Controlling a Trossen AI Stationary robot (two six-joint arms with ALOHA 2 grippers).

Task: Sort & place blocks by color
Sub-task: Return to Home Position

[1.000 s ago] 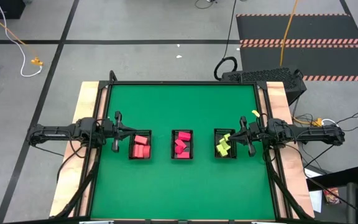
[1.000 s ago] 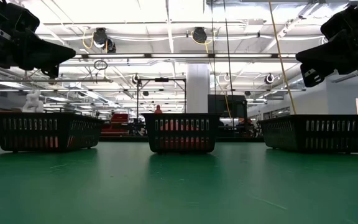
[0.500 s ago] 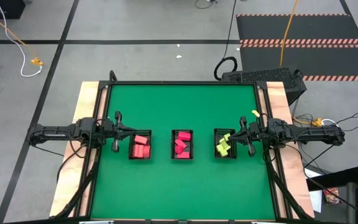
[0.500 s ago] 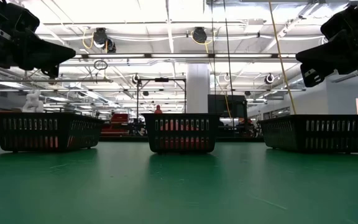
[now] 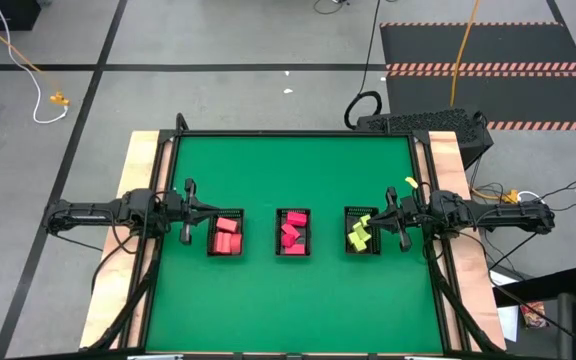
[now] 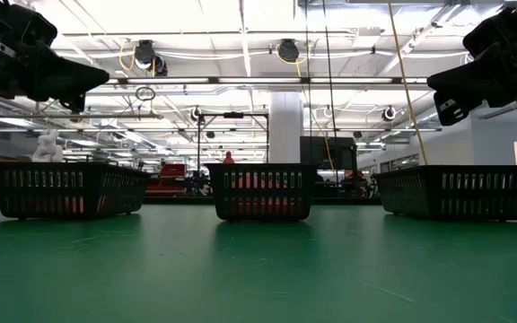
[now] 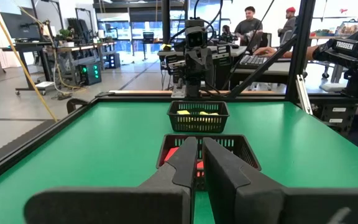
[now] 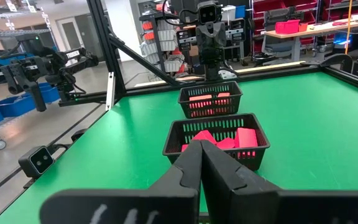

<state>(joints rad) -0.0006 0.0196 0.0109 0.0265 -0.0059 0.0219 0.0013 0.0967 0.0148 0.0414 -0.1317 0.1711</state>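
Three black mesh baskets stand in a row across the middle of the green table. The left basket [image 5: 225, 233] holds salmon-red blocks [image 5: 227, 240]. The middle one [image 5: 293, 232] holds pink-red blocks [image 8: 232, 138]. The right one [image 5: 362, 231] holds yellow-green blocks [image 5: 357, 234]. My left gripper [image 5: 211, 211] [image 7: 199, 146] hangs shut and level just above the left basket's outer end, with nothing in it. My right gripper [image 5: 372, 222] [image 8: 201, 149] hangs shut and level over the right basket's outer end, also with nothing in it.
A small yellow tag is stuck on the right arm. A black frame rail [image 5: 293, 133] runs around the mat. Bare green mat [image 5: 288, 300] lies on the near and far sides of the basket row. People stand beyond the table [image 7: 248, 18].
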